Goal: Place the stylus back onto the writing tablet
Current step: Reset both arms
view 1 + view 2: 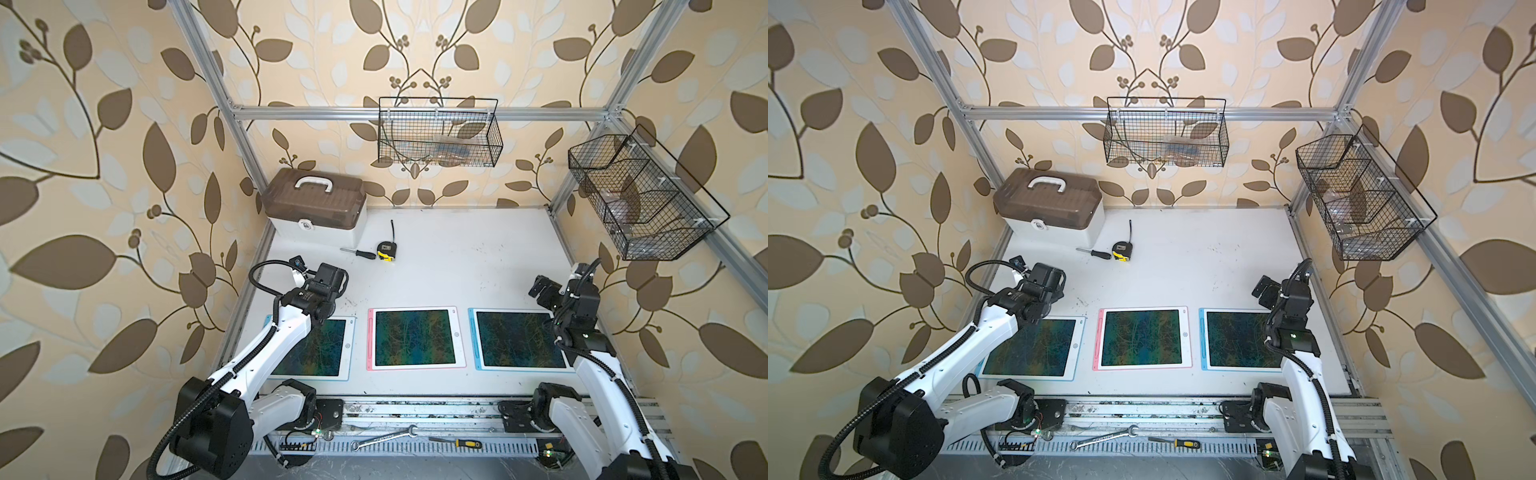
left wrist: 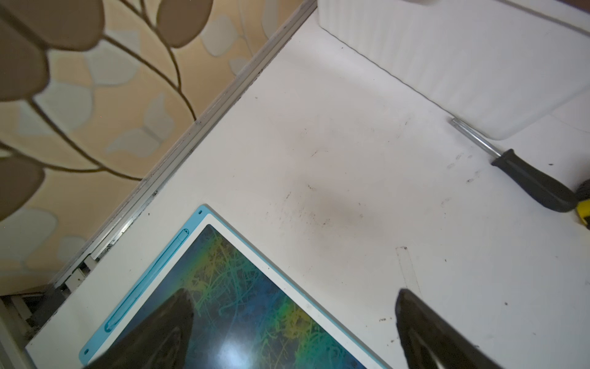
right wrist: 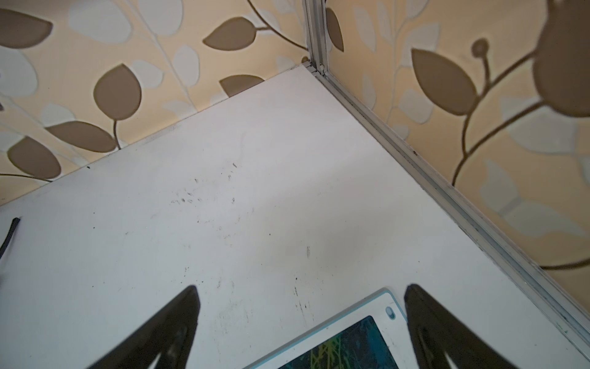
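The left arm (image 1: 274, 345) and right arm (image 1: 598, 382) have white link shells, black joint housings and external black corrugated conduit (image 1: 250, 277). The left gripper (image 2: 293, 294) and right gripper (image 3: 302, 287) carry black tapered fingers (image 2: 424, 332).

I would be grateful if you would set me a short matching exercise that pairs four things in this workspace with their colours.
Things:
1. middle tablet
2. tape measure
3. wrench
4. storage box

Colours:
A. bare silver metal
B. pink frame
C. brown lid over a white base
D. yellow and black

Pairs: 1-B, 2-D, 3-A, 4-C
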`<control>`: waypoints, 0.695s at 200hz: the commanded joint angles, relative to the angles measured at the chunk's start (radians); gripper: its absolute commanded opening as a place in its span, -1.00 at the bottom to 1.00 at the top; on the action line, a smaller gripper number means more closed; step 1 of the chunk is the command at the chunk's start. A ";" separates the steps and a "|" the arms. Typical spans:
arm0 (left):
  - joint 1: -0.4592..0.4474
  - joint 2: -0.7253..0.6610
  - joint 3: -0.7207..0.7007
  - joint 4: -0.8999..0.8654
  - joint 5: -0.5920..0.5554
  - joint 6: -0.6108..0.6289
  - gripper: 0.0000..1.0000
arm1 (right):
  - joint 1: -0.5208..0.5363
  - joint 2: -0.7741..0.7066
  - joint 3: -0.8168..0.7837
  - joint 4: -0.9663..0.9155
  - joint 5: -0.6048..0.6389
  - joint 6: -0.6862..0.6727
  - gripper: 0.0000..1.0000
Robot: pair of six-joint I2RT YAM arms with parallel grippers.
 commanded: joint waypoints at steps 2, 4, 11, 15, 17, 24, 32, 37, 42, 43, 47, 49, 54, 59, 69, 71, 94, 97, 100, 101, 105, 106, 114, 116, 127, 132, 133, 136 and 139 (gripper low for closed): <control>0.022 0.031 -0.054 0.193 -0.082 0.148 0.98 | -0.003 0.027 -0.052 0.181 -0.026 -0.068 1.00; 0.023 0.034 -0.059 0.209 -0.080 0.158 0.98 | -0.003 0.029 -0.057 0.190 -0.029 -0.072 1.00; 0.029 0.048 -0.076 0.262 -0.074 0.184 0.98 | -0.003 0.041 -0.069 0.223 -0.039 -0.086 1.00; 0.034 0.058 -0.083 0.287 -0.070 0.197 0.98 | -0.003 0.047 -0.076 0.242 -0.045 -0.094 1.00; 0.035 0.062 -0.086 0.300 -0.069 0.204 0.98 | -0.003 0.050 -0.080 0.252 -0.046 -0.099 1.00; 0.051 0.082 -0.087 0.331 -0.051 0.225 0.98 | -0.003 0.062 -0.091 0.281 -0.053 -0.110 1.00; 0.071 0.108 -0.075 0.347 -0.033 0.246 0.98 | -0.003 0.076 -0.103 0.311 -0.054 -0.117 1.00; 0.079 0.122 -0.071 0.363 -0.034 0.264 0.98 | -0.003 0.084 -0.111 0.328 -0.051 -0.118 1.00; 0.088 0.136 -0.068 0.386 -0.031 0.283 0.98 | -0.003 0.091 -0.120 0.350 -0.051 -0.117 1.00; 0.091 0.139 -0.067 0.390 -0.029 0.286 0.98 | -0.003 0.093 -0.123 0.356 -0.051 -0.117 1.00; 0.100 0.147 -0.066 0.405 -0.024 0.301 0.98 | -0.004 0.099 -0.129 0.373 -0.052 -0.115 1.00; 0.104 0.151 -0.067 0.417 -0.020 0.308 0.98 | -0.003 0.103 -0.133 0.382 -0.052 -0.115 1.00; 0.114 0.162 -0.065 0.441 -0.010 0.326 0.98 | -0.003 0.114 -0.138 0.402 -0.054 -0.114 1.00; 0.123 0.172 -0.066 0.468 -0.002 0.345 0.98 | -0.003 0.127 -0.146 0.420 -0.054 -0.114 1.00; 0.136 0.195 -0.072 0.522 0.003 0.382 0.98 | -0.001 0.156 -0.158 0.457 -0.050 -0.115 1.00; 0.138 0.200 -0.074 0.536 0.005 0.388 0.98 | 0.000 0.161 -0.160 0.463 -0.048 -0.115 1.00; 0.168 0.262 -0.087 0.626 0.018 0.416 0.98 | 0.004 0.229 -0.189 0.566 -0.043 -0.104 1.00; 0.171 0.268 -0.090 0.639 0.020 0.417 0.98 | 0.004 0.237 -0.194 0.582 -0.046 -0.103 1.00; 0.175 0.275 -0.093 0.653 0.022 0.419 0.98 | 0.006 0.246 -0.196 0.598 -0.047 -0.102 1.00; 0.176 0.278 -0.095 0.658 0.023 0.419 0.98 | 0.007 0.248 -0.197 0.602 -0.048 -0.101 1.00; 0.181 0.287 -0.102 0.681 0.028 0.422 0.98 | 0.010 0.260 -0.201 0.620 -0.048 -0.102 1.00; 0.181 0.289 -0.104 0.687 0.029 0.423 0.98 | 0.011 0.263 -0.202 0.622 -0.048 -0.103 1.00; 0.189 0.307 -0.119 0.734 0.039 0.428 0.98 | 0.021 0.288 -0.206 0.660 -0.047 -0.110 1.00; 0.192 0.310 -0.123 0.746 0.042 0.429 0.98 | 0.025 0.291 -0.206 0.668 -0.046 -0.114 1.00; 0.198 0.345 -0.141 0.814 0.056 0.441 0.98 | 0.044 0.322 -0.208 0.715 -0.033 -0.135 1.00; 0.199 0.356 -0.146 0.837 0.064 0.451 0.98 | 0.052 0.335 -0.210 0.739 -0.032 -0.143 1.00; 0.199 0.359 -0.146 0.840 0.065 0.452 0.98 | 0.053 0.338 -0.211 0.742 -0.031 -0.145 1.00; 0.200 0.366 -0.146 0.846 0.066 0.455 0.98 | 0.056 0.346 -0.211 0.760 -0.032 -0.150 1.00; 0.200 0.372 -0.145 0.850 0.066 0.457 0.98 | 0.058 0.356 -0.212 0.775 -0.031 -0.154 1.00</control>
